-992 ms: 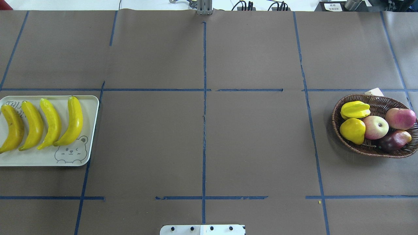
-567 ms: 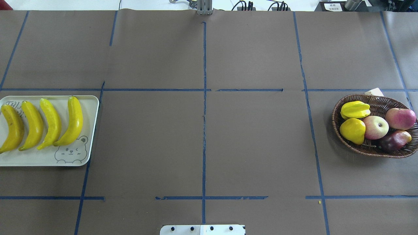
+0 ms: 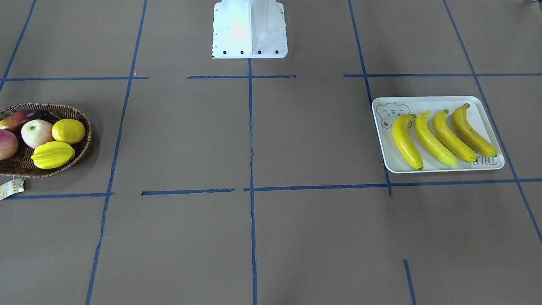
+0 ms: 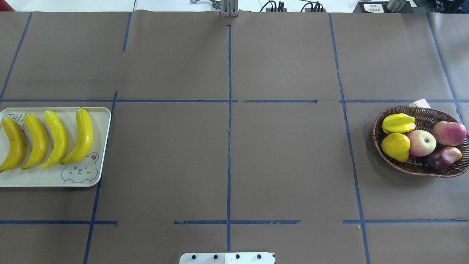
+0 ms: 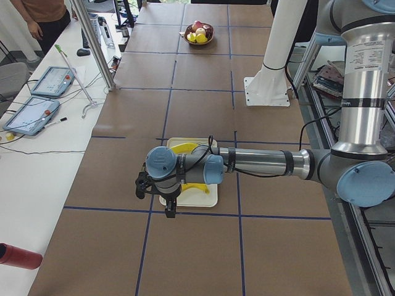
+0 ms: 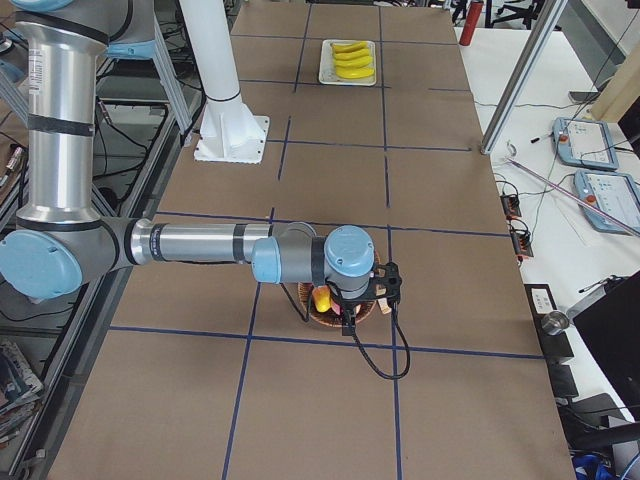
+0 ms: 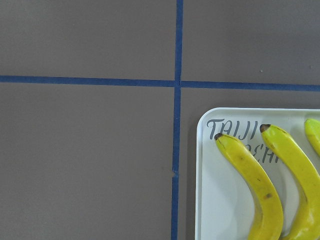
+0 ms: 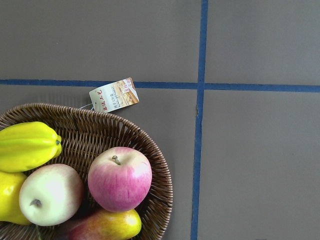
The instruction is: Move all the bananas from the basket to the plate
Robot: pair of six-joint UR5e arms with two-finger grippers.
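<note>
Nothing has moved: four curved bright-yellow bananas [image 4: 83, 135] rest on the pale rectangular plate [image 4: 44, 179] below the left jaws. The task looks done, but I cannot tell how either jaws stand.

Brown paper-covered table [image 4: 293, 165] — blue tape grid [image 4: 229, 146]

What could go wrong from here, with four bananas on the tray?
1. The left arm hangs over the tray; a descent could knock the four bananas askew.
2. The basket holds only other fruit; another pick might take the yellow starfruit or lemon by mistake.
</note>
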